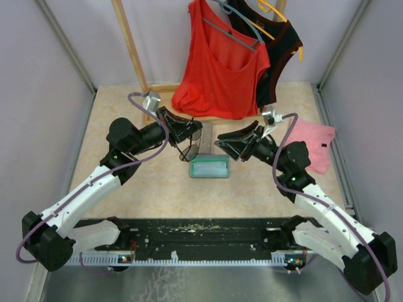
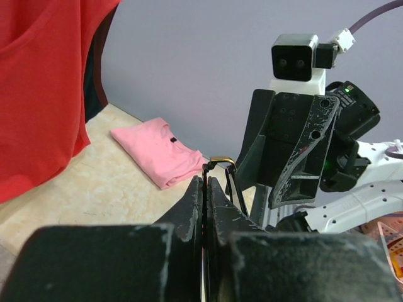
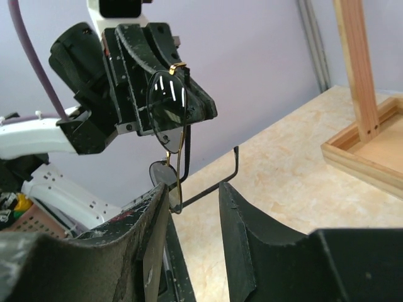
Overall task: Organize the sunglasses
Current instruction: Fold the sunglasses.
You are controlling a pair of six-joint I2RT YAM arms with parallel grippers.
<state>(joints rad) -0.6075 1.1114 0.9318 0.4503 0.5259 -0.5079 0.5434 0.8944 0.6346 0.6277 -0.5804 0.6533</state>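
1. Surface (image 1: 126, 189): pale, stone-patterned, walled by grey panels on three sides.
2. Red top (image 1: 220, 69) hangs at the far middle, with a black top (image 1: 280, 44) partly behind it on the right.
3. Wooden rack (image 1: 129, 44): its slanted post rises at the far left of the tops. In the right wrist view its low base frame sits on the surface.
4. Left arm (image 1: 88, 189) and right arm (image 1: 327, 211) reach in from the near corners and meet head-on over the middle of the surface.
5. Pink cloth (image 1: 315, 141) lies folded on the surface at the far right, beside the right arm's elbow.
6. Teal case (image 1: 210, 168) lies flat on the surface, between and a little nearer than the two tool tips.
7. Left tool (image 2: 204, 201): fingers pressed together, pinching the sunglasses by the frame, with a gold end piece just past the fingertips.
8. Right tool (image 3: 192, 189): fingers spread with a clear gap, pointed at the left tool from close range.
9. Sunglasses (image 3: 167, 104) are off the surface, hanging from the left tool above the case's far left corner.
   - One dark lens sits up against the tool and the other dangles below.
   - A slim temple runs across the gap between the right tool's fingers. Whether it touches either finger cannot be told.
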